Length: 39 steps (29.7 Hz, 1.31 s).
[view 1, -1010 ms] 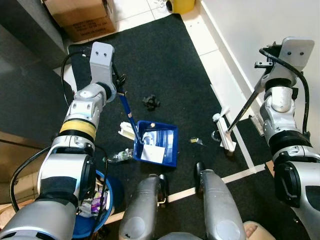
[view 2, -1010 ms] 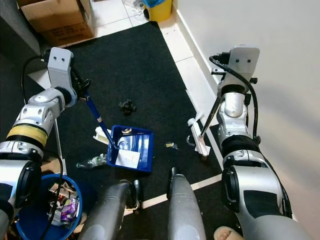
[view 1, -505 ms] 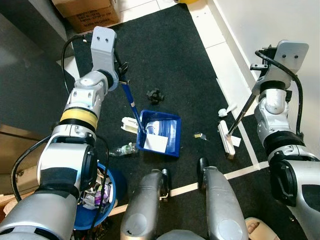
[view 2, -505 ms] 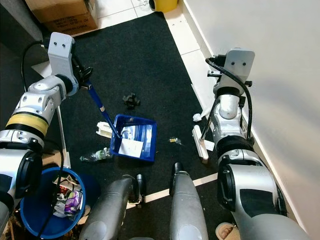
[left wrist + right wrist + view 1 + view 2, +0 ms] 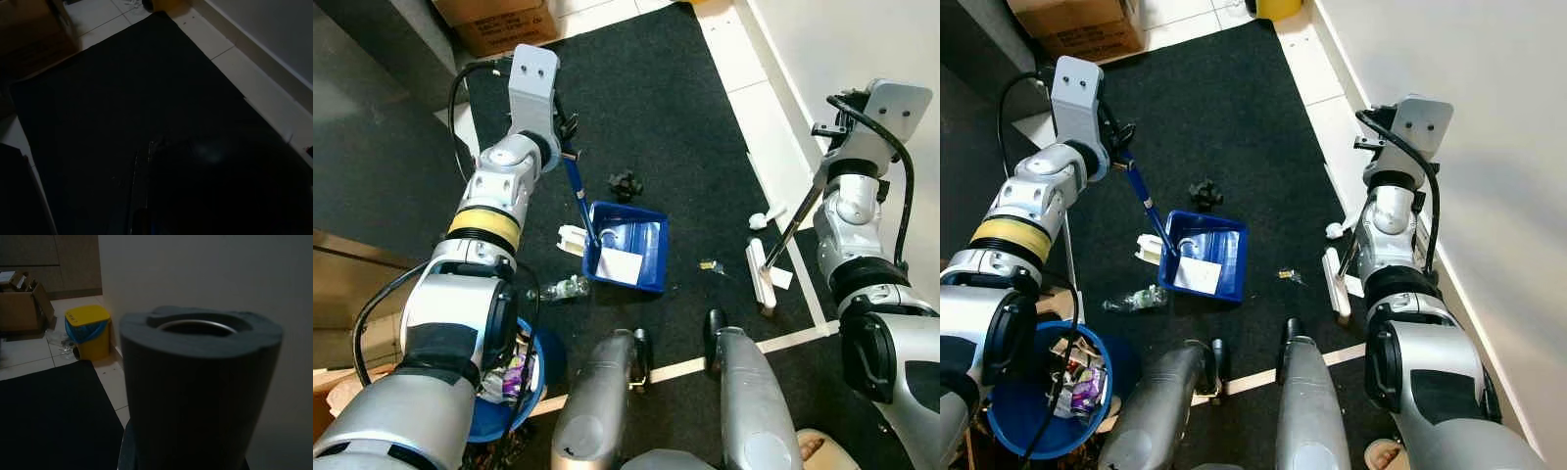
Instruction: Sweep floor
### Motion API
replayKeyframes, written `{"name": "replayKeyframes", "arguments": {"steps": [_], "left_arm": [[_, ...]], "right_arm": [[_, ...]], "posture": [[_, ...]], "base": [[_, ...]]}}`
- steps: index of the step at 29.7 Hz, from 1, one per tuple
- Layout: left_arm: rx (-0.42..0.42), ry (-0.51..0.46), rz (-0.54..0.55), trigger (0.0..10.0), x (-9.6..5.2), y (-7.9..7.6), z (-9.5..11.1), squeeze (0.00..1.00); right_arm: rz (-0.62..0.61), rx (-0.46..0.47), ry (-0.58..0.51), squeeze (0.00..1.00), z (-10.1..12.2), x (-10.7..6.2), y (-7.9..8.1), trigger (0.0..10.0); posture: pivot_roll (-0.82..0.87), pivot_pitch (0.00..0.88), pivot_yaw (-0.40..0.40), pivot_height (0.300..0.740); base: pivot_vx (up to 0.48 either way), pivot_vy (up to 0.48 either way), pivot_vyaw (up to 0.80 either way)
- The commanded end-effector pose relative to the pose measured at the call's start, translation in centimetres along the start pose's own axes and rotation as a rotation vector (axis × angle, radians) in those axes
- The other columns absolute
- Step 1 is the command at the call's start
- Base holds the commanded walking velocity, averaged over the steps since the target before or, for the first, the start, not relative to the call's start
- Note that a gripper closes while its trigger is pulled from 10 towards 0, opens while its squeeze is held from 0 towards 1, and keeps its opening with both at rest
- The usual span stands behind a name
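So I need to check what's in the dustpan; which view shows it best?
The left eye view: the blue dustpan sits mid-frame on the black mat, white paper inside. The right eye view shows it much the same. The left wrist view is too dark to make it out.

bright, sharp head views; dim, murky wrist views

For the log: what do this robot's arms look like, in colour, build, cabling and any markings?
Both arms are silver, jointed shells with black bands at the joints. The left arm has a yellow ring around its forearm; the right arm shows none. A black cable loops along each arm. Each wrist ends in a pale grey box with two dark dots.
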State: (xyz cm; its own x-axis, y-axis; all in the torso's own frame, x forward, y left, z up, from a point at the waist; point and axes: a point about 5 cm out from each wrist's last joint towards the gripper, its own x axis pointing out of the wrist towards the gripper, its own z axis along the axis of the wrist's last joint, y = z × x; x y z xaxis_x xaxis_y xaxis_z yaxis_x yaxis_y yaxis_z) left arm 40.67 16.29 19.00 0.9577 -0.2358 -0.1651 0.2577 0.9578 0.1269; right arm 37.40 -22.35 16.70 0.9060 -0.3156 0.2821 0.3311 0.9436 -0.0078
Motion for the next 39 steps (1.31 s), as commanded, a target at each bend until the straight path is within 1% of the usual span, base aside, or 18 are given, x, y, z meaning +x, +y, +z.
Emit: {"name": "replayKeyframes", "arguments": {"steps": [1, 6, 11, 12, 13, 14, 18, 20, 22, 25, 28, 29, 31, 32, 33, 34, 36, 39], "left_arm": [[-0.049, -0.042, -0.042, 10.0, 0.2, -0.6, 0.6, 0.00], [-0.062, -0.074, -0.078, 10.0, 0.1, -1.0, 1.1, 0.00], [-0.002, -0.083, -0.090, 10.0, -0.1, -1.0, 1.1, 0.00], [0.028, -0.074, -0.108, 10.0, -0.2, -1.4, 0.5, 0.00], [0.028, -0.074, -0.108, 10.0, -0.2, -1.4, 0.5, 0.00], [0.040, -0.064, -0.112, 10.0, -0.3, -1.6, 0.0, 0.00], [0.011, -0.059, -0.113, 10.0, -0.3, -1.9, -0.4, 0.00], [-0.031, -0.041, -0.121, 10.0, -0.3, -2.1, -0.8, 0.00], [-0.040, -0.035, -0.124, 10.0, -0.3, -2.1, -1.0, 0.00], [-0.107, 0.006, -0.127, 10.0, -0.3, -2.5, -2.2, 0.00], [-0.117, 0.017, -0.128, 10.0, -0.3, -2.6, -2.6, 0.00], [-0.125, 0.049, -0.136, 10.0, -0.3, -2.9, -3.5, 0.00], [-0.062, 0.066, -0.134, 10.0, -0.4, -3.1, -4.0, 0.00], [-0.062, 0.066, -0.134, 10.0, -0.4, -3.1, -4.0, 0.00], [-0.016, 0.070, -0.134, 10.0, -0.4, -3.2, -4.1, 0.00], [0.052, 0.081, -0.135, 10.0, -0.4, -3.4, -4.3, 0.00], [0.052, 0.077, -0.137, 10.0, -0.4, -3.5, -4.2, 0.00], [0.026, 0.059, -0.139, 10.0, -0.4, -3.3, -3.6, 0.00]], "right_arm": [[-0.016, 0.010, 0.092, 0.00, -2.0, -1.1, -0.2, 10.0], [-0.012, 0.008, 0.094, 0.00, -2.0, -1.1, -0.2, 10.0], [-0.007, 0.006, 0.095, 0.00, -2.0, -1.1, -0.2, 10.0], [-0.004, 0.005, 0.095, 0.00, -2.0, -1.0, -0.1, 10.0], [-0.004, 0.005, 0.095, 0.00, -2.0, -1.0, -0.1, 10.0], [-0.002, 0.004, 0.095, 0.00, -2.0, -1.0, -0.1, 10.0], [0.001, 0.003, 0.095, 0.00, -1.9, -1.0, -0.2, 10.0], [0.002, 0.002, 0.095, 0.00, -1.9, -1.0, -0.2, 10.0], [0.002, 0.002, 0.095, 0.00, -1.9, -1.0, -0.2, 10.0], [0.002, 0.002, 0.096, 0.00, -1.9, -1.0, -0.1, 10.0], [0.003, 0.003, 0.098, 0.00, -2.0, -1.0, -0.1, 10.0], [0.003, 0.003, 0.101, 0.00, -2.0, -1.1, 0.0, 10.0], [0.002, 0.003, 0.103, 0.00, -2.1, -1.1, 0.0, 10.0], [0.002, 0.003, 0.103, 0.00, -2.1, -1.1, 0.0, 10.0], [0.002, 0.003, 0.102, 0.00, -2.1, -1.1, 0.0, 10.0], [0.001, 0.004, 0.101, 0.00, -2.1, -1.1, 0.0, 10.0], [0.000, 0.003, 0.101, 0.00, -2.1, -1.1, -0.1, 10.0], [-0.001, 0.002, 0.101, 0.00, -2.1, -1.1, -0.2, 10.0]], "posture": [[0.06, 0.336, 0.138, 0.740], [0.05, 0.323, 0.132, 0.740], [0.05, 0.319, 0.128, 0.740], [0.05, 0.316, 0.126, 0.740], [0.05, 0.316, 0.126, 0.740], [0.05, 0.316, 0.126, 0.740], [0.04, 0.317, 0.119, 0.740], [0.04, 0.320, 0.118, 0.740], [0.05, 0.321, 0.117, 0.740], [0.04, 0.324, 0.118, 0.740], [0.04, 0.325, 0.119, 0.740], [0.04, 0.325, 0.119, 0.740], [0.04, 0.325, 0.119, 0.740], [0.04, 0.325, 0.119, 0.740], [0.04, 0.325, 0.119, 0.740], [0.04, 0.326, 0.123, 0.740], [0.04, 0.326, 0.124, 0.740], [0.04, 0.326, 0.124, 0.740]], "base": [[0.000, 0.000, 0.00], [0.000, 0.000, 0.00], [0.000, 0.000, 0.00], [0.000, 0.000, 0.00], [0.000, 0.000, 0.00], [0.000, 0.000, 0.00], [0.000, 0.000, 0.00], [0.000, 0.000, 0.00], [0.000, 0.000, 0.00], [0.000, 0.000, 0.00], [0.000, 0.000, 0.00], [0.000, 0.000, 0.00], [0.000, 0.000, 0.00], [0.000, 0.000, 0.00], [0.000, 0.000, 0.00], [0.000, 0.000, 0.00], [0.000, 0.000, 0.00], [0.000, 0.000, 0.00]]}}
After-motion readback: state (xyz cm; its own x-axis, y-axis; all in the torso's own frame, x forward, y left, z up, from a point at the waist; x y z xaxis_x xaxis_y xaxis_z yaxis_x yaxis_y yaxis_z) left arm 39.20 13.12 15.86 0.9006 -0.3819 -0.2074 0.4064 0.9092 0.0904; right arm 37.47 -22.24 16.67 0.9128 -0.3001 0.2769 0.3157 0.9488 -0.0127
